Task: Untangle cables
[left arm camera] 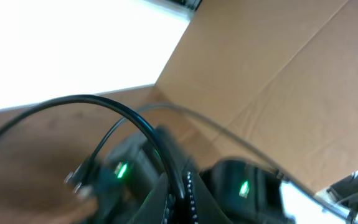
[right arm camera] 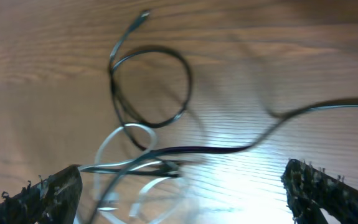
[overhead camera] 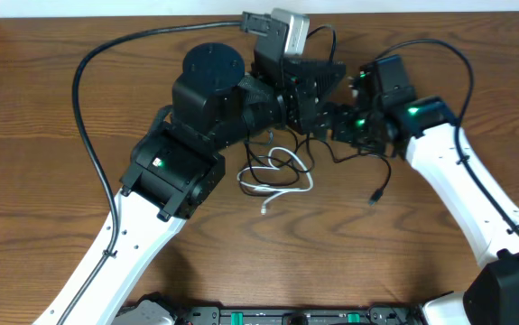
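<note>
- I am working over a brown wood-grain surface (overhead camera: 51, 171). The overhead view shows a pale strip of wall along its far edge.
- In the left wrist view, a tan cardboard panel (left arm camera: 272, 74) stands behind the surface. Next to it is a bright white area that is too washed out to make out.
- Both arms reach in from the near edge and meet just beyond the middle of the surface.
- The right end effector (right arm camera: 182, 174) is released, with its two dark fingers (right arm camera: 48, 196) wide apart over the wood.
- The left end effector (overhead camera: 313, 104) is clenched. Its wrist view is blurred and tilted upward, so I cannot tell whether anything is pinched in it.
- The cords lie in one loose tangle on the surface, just on the near side of where the arms meet.
- The short white cord (overhead camera: 282, 192) curls in loops at the near side of the tangle, and its small plug points towards me.
- A thin black cord (right arm camera: 188, 84) forms a round loop that crosses the white one.
- A second thin black cord (right arm camera: 216, 150) runs out of the tangle to the right-arm side. It passes between the right fingers in that wrist view.
- A thick black arm wire (overhead camera: 78, 99) arcs wide over the left part of the surface to a grey box (overhead camera: 288, 32) at the far edge.
</note>
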